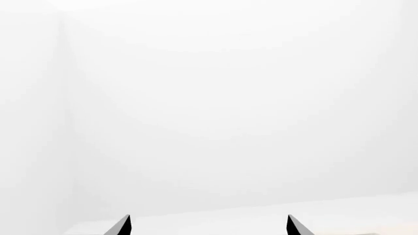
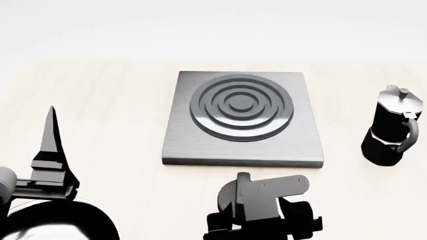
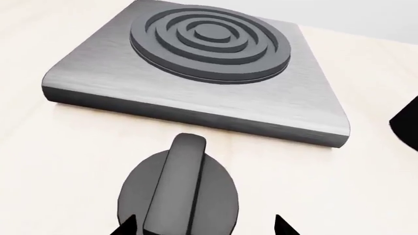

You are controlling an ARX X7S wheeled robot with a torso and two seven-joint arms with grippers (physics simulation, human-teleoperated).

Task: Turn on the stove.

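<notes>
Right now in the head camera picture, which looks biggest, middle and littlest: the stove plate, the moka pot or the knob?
1. Stove plate: clearly biggest.
2. Moka pot: middle.
3. Knob: littlest as seen, but the right gripper hides most of it, so its full size is unsure.

The pale wooden desk lies bare between the brushed-grey square stove plate and the left hand, giving open passage there. The round black finned knob sits just in front of the plate's near edge, a narrow strip of desk between them. The black moka pot stands apart off the plate's right side, with a clear gap between.
</notes>
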